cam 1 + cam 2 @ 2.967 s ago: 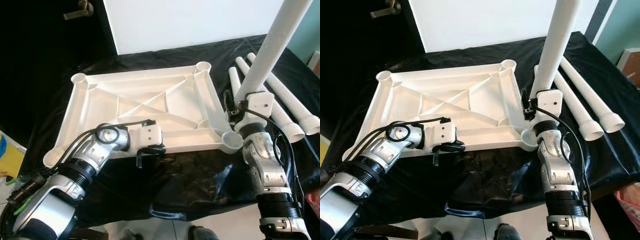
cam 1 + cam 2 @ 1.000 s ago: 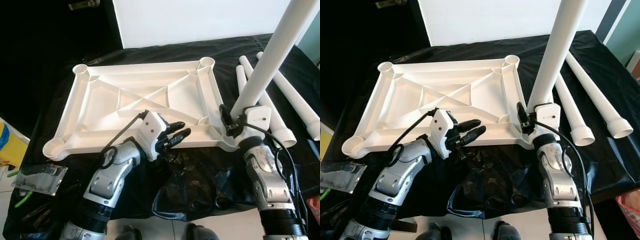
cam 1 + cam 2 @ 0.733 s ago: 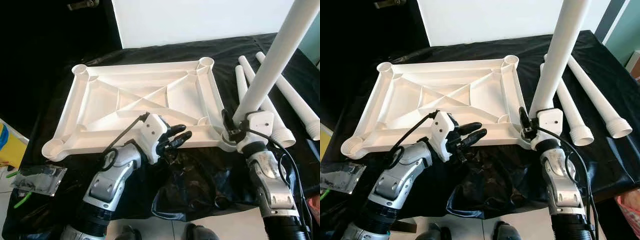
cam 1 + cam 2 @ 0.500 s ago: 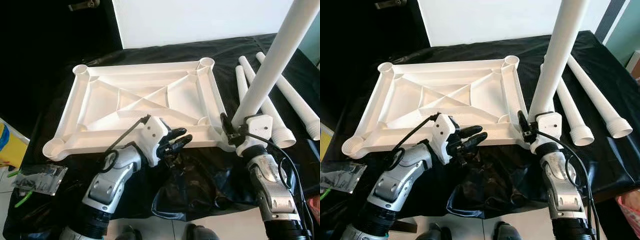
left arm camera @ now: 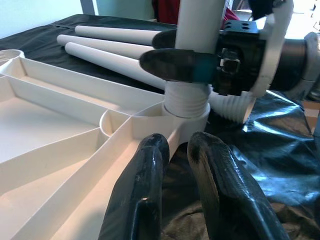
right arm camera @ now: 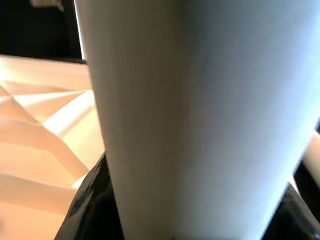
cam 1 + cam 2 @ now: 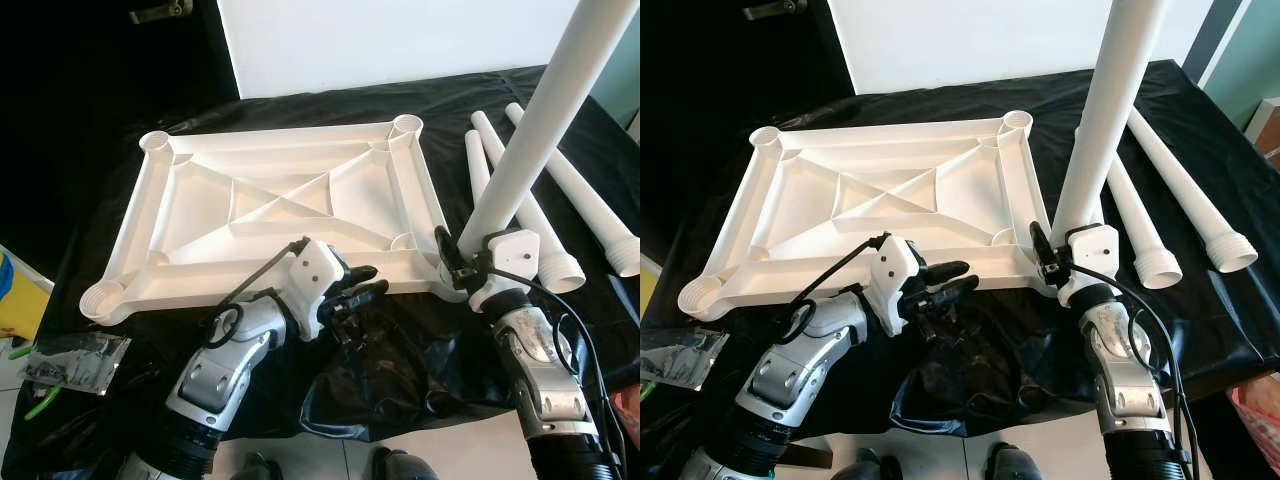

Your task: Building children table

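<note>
While right end effector (image 5: 200, 67) clamps upright leg (image 7: 535, 130) (corner socket), left end effector (image 7: 358, 290) nearly closed, empty

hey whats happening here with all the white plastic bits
A humanoid robot is assembling a small table. The white tabletop lies upside down on a black sheet. The right tool is shut on a white leg, holding it upright with its threaded end in the tabletop's near right corner socket. The left tool hovers at the tabletop's near edge, fingers close together, holding nothing. Three more legs lie on the sheet to the right.
</note>
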### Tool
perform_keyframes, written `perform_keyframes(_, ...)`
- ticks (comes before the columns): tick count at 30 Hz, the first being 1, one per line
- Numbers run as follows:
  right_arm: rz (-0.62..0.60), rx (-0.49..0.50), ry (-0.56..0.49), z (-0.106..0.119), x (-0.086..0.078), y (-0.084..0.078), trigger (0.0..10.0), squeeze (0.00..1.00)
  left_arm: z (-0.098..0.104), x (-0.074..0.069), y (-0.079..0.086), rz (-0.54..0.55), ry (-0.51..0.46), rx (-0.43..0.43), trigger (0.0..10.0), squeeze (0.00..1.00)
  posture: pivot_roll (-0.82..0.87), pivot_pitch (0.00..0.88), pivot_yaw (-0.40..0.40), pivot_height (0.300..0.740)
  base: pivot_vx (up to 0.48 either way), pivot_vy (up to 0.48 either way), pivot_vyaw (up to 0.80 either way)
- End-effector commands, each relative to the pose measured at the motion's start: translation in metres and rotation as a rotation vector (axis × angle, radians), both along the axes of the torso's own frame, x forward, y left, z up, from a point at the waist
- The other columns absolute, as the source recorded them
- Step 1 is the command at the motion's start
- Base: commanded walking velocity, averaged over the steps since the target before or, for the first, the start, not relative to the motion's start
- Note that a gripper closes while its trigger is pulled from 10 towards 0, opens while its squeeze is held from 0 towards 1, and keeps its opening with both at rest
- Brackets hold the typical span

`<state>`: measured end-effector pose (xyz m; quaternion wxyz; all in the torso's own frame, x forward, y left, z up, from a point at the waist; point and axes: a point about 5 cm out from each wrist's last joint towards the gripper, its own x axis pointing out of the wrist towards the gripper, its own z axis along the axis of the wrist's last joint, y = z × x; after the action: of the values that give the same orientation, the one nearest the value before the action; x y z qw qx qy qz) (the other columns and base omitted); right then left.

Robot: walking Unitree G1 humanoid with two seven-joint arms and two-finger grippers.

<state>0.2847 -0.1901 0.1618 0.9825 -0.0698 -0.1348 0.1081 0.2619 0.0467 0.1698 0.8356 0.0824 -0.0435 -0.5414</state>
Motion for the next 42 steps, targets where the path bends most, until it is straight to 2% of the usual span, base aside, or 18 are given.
perform_keyframes(1,0.008,0.019,0.097,-0.019,-0.001,0.0,10.0,0.0,0.0,-0.004,0.0,-0.039,-0.001,0.012,10.0,0.0,-0.08,0.137,0.062,0.74,0.0,0.0,0.0)
perform_keyframes(6,0.016,0.081,0.138,-0.025,0.004,-0.001,10.0,0.0,0.001,-0.004,0.0,-0.037,0.001,0.014,10.0,0.0,-0.08,0.138,0.066,0.74,0.0,0.0,0.0)
perform_keyframes(11,0.025,0.102,0.149,-0.026,0.006,0.0,10.0,0.0,0.002,-0.004,0.001,-0.038,0.0,0.015,10.0,0.0,-0.07,0.138,0.064,0.74,0.0,0.0,0.0)
perform_keyframes(14,0.011,0.108,0.164,-0.028,0.007,0.0,10.0,0.0,0.001,-0.004,0.001,-0.035,0.002,0.018,10.0,0.0,-0.07,0.139,0.065,0.74,0.0,0.0,0.0)
perform_keyframes(20,-0.032,0.187,0.205,-0.032,0.01,-0.001,10.0,0.0,0.002,-0.004,0.001,-0.034,0.003,0.017,10.0,0.0,-0.07,0.139,0.066,0.74,0.0,0.0,0.0)
perform_keyframes(27,-0.05,0.245,0.235,-0.036,0.011,0.008,10.0,0.0,0.002,-0.005,0.001,-0.034,0.008,0.019,10.0,0.0,-0.07,0.14,0.067,0.74,0.0,0.0,0.0)
perform_keyframes(30,-0.05,0.197,0.214,-0.035,0.01,0.011,10.0,0.0,0.003,-0.005,0.001,-0.033,0.01,0.019,10.0,0.0,-0.07,0.14,0.066,0.74,0.0,0.0,0.0)
perform_keyframes(35,-0.053,0.183,0.195,-0.035,0.008,0.014,10.0,0.0,0.003,-0.005,0.001,-0.032,0.011,0.017,10.0,0.0,-0.07,0.14,0.066,0.74,0.0,0.0,0.0)
perform_keyframes(37,-0.128,0.184,0.173,-0.033,0.006,0.017,10.0,0.0,0.003,-0.004,0.002,-0.031,0.014,0.014,10.0,0.0,-0.07,0.14,0.066,0.74,0.0,0.0,0.0)
perform_keyframes(39,-0.128,0.184,0.173,-0.033,0.006,0.017,10.0,0.0,0.003,-0.004,0.002,-0.031,0.014,0.014,10.0,0.0,-0.07,0.14,0.066,0.74,0.0,0.0,0.0)
perform_keyframes(41,-0.306,0.233,0.148,-0.032,0.002,0.021,10.0,0.0,0.004,-0.003,0.002,-0.029,0.013,0.013,10.0,0.0,-0.07,0.14,0.06,0.74,0.0,0.0,0.0)
perform_keyframes(42,-0.306,0.233,0.148,-0.032,0.002,0.021,10.0,0.0,0.004,-0.003,0.002,-0.029,0.013,0.013,10.0,0.0,-0.07,0.14,0.06,0.74,0.0,0.0,0.0)
